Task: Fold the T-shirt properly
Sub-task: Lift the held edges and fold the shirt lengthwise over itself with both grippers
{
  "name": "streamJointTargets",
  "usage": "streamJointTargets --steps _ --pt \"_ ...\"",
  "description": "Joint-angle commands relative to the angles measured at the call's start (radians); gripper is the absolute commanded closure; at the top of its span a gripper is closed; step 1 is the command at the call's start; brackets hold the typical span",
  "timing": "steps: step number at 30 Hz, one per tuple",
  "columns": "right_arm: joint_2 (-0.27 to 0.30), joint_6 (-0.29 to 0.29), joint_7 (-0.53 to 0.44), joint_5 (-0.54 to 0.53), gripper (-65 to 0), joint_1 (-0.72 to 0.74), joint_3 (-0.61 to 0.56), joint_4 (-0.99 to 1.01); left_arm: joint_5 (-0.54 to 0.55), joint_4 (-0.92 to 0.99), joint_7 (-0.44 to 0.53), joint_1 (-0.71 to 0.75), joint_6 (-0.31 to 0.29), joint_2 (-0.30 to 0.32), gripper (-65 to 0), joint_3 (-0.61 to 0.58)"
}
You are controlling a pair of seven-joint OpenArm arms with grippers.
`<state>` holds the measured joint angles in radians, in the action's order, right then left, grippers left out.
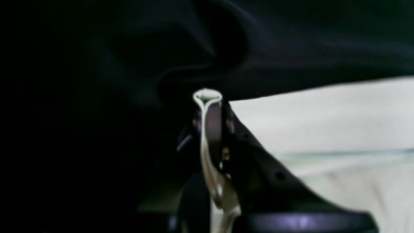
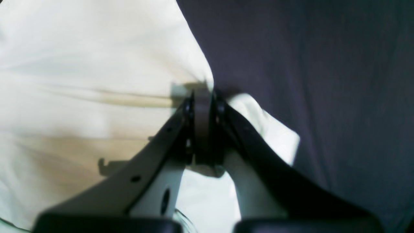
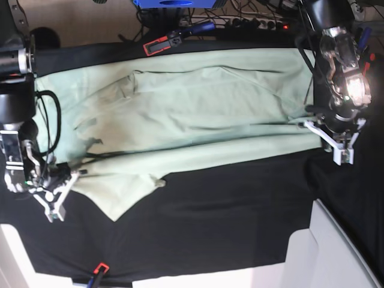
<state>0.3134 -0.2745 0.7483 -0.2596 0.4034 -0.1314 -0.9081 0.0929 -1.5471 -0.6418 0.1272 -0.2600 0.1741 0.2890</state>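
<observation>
Clearly mid-fold: left gripper (image 3: 339, 150) at right edge and right gripper (image 3: 57, 201) at lower left both clamped on T-shirt (image 3: 198, 102) hem; next, both opening to let go.

The T-shirt (image 3: 198, 114), pale mint green, lies spread and wrinkled across the far half of the black cloth

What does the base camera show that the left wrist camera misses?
Only the base view shows the whole T-shirt spread across the table, both arms, the right fingers at one end, and a red-handled clamp at the far edge. Only the left wrist view shows, close up, a fold of shirt fabric pinched between the closed left fingers. Both show pale green shirt on the black table cloth.
</observation>
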Motion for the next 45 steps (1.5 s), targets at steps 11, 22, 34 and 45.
streamJointTargets --steps 11,22,34,45 --pt "0.025 0.004 0.03 -0.005 0.0 -0.093 0.014 -0.116 0.0 -0.059 0.021 0.084 0.008 0.026 0.0 -0.023" --pt "0.02 0.004 0.03 -0.005 0.0 -0.125 0.014 -0.118 0.0 -0.04 0.021 0.118 0.008 0.068 0.0 -0.029" --pt "0.017 0.004 0.033 -0.008 0.0 -0.139 0.014 -0.116 0.0 0.064 0.029 0.108 0.011 0.071 0.0 -0.095" --pt "0.016 0.004 0.035 -0.011 -18.1 -0.179 0.094 -0.145 -0.034 0.064 0.023 0.108 0.011 0.083 -4.7 -0.095"
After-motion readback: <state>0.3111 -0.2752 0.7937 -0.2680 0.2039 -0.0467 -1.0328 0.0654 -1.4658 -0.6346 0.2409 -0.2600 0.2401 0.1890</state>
